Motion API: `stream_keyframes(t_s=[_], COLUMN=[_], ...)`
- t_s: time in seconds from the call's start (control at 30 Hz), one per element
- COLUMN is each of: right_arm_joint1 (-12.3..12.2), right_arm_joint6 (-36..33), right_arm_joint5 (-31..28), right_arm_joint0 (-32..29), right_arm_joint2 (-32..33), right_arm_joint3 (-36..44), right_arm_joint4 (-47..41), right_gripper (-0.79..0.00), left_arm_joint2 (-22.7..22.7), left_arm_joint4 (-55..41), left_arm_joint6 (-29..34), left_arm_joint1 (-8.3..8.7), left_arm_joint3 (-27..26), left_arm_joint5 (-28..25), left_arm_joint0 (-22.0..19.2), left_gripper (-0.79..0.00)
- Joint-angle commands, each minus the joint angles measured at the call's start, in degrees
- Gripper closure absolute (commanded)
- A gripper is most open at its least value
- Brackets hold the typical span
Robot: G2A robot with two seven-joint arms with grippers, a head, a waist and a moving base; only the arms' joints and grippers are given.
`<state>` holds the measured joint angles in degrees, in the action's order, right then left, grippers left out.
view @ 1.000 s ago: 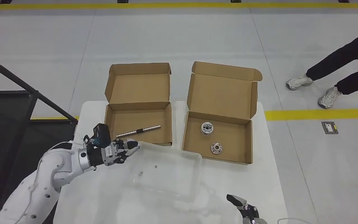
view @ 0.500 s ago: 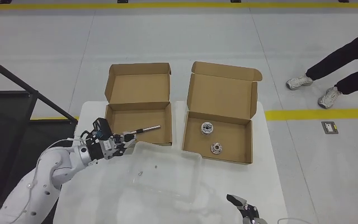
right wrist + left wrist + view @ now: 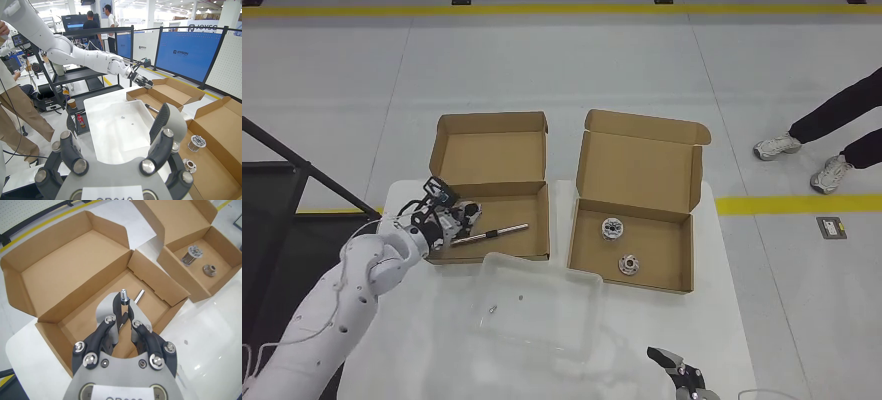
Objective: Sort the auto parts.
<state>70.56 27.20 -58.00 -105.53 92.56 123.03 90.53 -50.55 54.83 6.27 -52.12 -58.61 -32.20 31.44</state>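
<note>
The left gripper (image 3: 124, 306) hangs over the left box (image 3: 157, 285). Its fingers are almost shut and pinch a small bolt (image 3: 124, 295) by the head, with the screw end poking out. A thin grip like this looks right for such a tiny thing.

A long rod (image 3: 139, 295) lies in the left box. Two round parts (image 3: 613, 228) (image 3: 628, 264) lie in the right box (image 3: 662, 240). So I think thin, stick-like parts go left and round ones go right, and the bolt belongs with the rod.

The tray (image 3: 542, 305) sits on the near side of the boxes, with two small bits (image 3: 492, 309) in it.

The right gripper (image 3: 117, 115) waits at the near right, wide open and holding nothing.

A white label (image 3: 121, 393) on the left wrist has dark letters, cut off at the edge. The blue boards (image 3: 179, 53) far behind carry dark writing.
</note>
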Motion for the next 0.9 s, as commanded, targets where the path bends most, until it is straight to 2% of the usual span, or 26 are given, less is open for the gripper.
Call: stream_keyframes(t_s=[0.0,0.2,0.47,0.7,0.87], right_arm_joint1=[0.0,0.0,0.0,0.0,0.0], right_arm_joint6=[0.0,0.0,0.0,0.0,0.0], right_arm_joint5=[0.0,0.0,0.0,0.0,0.0], right_arm_joint0=[0.0,0.0,0.0,0.0,0.0], right_arm_joint2=[0.0,0.0,0.0,0.0,0.0], right_arm_joint3=[0.0,0.0,0.0,0.0,0.0], right_arm_joint4=[0.0,0.0,0.0,0.0,0.0], right_gripper=[-0.785,-0.785,-0.785,-0.785,-0.785], left_arm_joint2=[2.0,7.3,13.9,18.1,19.4], left_arm_joint4=[2.1,5.1,12.2,15.6,16.4], left_arm_joint6=[0.6,3.8,6.3,10.0,10.1], left_arm_joint1=[-1.10,-4.83,-9.97,-14.44,-16.82], left_arm_joint3=[2.8,11.0,20.7,28.5,32.5], left_arm_joint5=[0.1,-0.5,1.4,0.2,1.0], left_arm_joint0=[-2.3,-8.9,-15.8,-19.9,-21.4], left_gripper=[0.000,0.000,0.000,0.000,0.000])
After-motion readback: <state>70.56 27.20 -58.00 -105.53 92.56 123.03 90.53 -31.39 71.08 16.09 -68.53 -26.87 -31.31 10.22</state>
